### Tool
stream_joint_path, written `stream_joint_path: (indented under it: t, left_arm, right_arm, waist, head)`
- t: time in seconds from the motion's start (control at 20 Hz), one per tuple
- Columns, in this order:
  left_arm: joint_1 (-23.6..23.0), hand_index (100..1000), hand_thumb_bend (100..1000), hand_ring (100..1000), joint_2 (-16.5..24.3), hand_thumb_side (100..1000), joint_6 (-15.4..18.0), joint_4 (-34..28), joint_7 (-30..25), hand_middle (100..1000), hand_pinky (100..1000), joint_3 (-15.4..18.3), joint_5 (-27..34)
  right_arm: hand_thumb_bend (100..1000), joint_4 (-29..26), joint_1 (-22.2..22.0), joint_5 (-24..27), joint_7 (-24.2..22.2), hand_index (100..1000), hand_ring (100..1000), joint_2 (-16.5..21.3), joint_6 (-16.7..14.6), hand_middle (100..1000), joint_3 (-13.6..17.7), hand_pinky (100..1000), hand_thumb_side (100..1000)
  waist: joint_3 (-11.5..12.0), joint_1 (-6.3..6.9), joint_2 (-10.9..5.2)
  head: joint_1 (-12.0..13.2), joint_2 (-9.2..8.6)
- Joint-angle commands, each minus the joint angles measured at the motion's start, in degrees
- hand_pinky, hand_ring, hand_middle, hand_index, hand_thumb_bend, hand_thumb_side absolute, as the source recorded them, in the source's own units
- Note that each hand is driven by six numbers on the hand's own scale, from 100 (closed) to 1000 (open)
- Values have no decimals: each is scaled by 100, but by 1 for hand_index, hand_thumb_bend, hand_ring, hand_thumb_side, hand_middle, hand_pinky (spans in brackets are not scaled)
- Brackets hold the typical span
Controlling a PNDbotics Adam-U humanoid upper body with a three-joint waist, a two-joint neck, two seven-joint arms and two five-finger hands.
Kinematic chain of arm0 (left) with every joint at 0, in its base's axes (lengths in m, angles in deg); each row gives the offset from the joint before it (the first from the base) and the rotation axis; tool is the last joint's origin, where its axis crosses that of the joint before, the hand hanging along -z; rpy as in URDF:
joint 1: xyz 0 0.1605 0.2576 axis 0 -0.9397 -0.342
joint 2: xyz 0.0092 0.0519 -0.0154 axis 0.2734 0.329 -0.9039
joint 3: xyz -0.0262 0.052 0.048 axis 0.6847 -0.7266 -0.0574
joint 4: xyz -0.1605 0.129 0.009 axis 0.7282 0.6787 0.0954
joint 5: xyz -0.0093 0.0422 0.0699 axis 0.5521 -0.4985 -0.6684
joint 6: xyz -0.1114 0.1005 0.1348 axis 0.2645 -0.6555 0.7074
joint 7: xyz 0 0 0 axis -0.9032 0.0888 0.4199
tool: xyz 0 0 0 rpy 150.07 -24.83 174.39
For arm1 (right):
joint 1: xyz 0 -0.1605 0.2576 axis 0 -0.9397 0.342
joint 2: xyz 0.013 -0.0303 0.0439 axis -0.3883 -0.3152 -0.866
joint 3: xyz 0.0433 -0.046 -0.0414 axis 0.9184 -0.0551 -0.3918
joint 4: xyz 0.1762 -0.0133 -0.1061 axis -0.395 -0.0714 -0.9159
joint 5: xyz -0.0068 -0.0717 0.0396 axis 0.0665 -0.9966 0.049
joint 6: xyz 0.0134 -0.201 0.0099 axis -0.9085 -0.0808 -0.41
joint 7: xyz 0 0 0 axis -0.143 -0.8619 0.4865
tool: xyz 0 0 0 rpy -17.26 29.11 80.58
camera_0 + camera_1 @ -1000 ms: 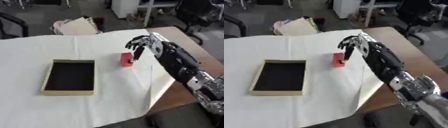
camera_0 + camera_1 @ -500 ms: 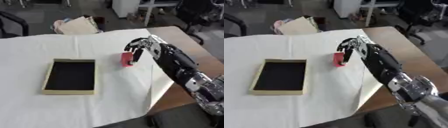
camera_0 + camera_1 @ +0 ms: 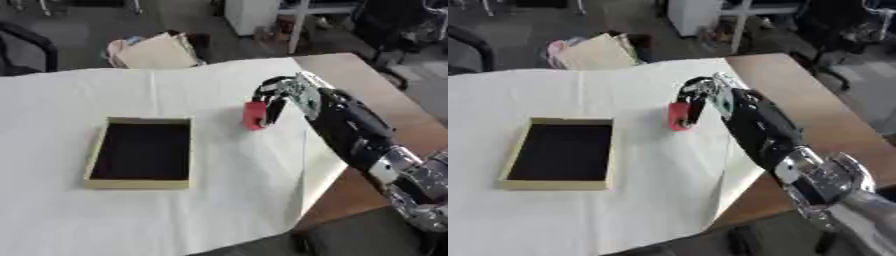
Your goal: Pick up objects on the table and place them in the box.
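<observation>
Right hand (image 3: 282,95) curled around one red block (image 3: 255,114), beside one box (image 3: 140,183)

Right hand (image 3: 284,95) now curled round the red block (image 3: 255,115), fingers closing tighter than a second ago, block tilting slightly

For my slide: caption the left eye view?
Right hand curled round red block, beside open box on white cloth.
</observation>
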Motion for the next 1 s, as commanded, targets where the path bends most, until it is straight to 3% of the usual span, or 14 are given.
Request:
stream_joint_path:
  t: [0.05, 0.6, 1.0]
  left_arm:
    - [81, 797, 245, 531, 83, 458, 3, -81, 2, 595, 806, 20, -30]
    - [59, 797, 245, 530, 87, 458, -6, -81, -9, 595, 806, 11, -32]
    - [53, 797, 244, 529, 76, 458, -14, -81, -39, 594, 806, -16, -13]
  right_arm:
    - [100, -109, 97, -52, 175, 528, 880, 124, 31, 860, 44, 815, 109]
    - [100, -577, 298, 116, 411, 514, 870, 89, 107, 833, 28, 800, 124]
    - [100, -808, 758, -26, 286, 516, 871, -370, 61, 836, -160, 802, 131]
  waist:
    - [3, 31, -60]
    - [-18, 42, -60]
    - [37, 70, -63]
  head:
    - [1, 28]
    - [-14, 28]
    - [-78, 28]
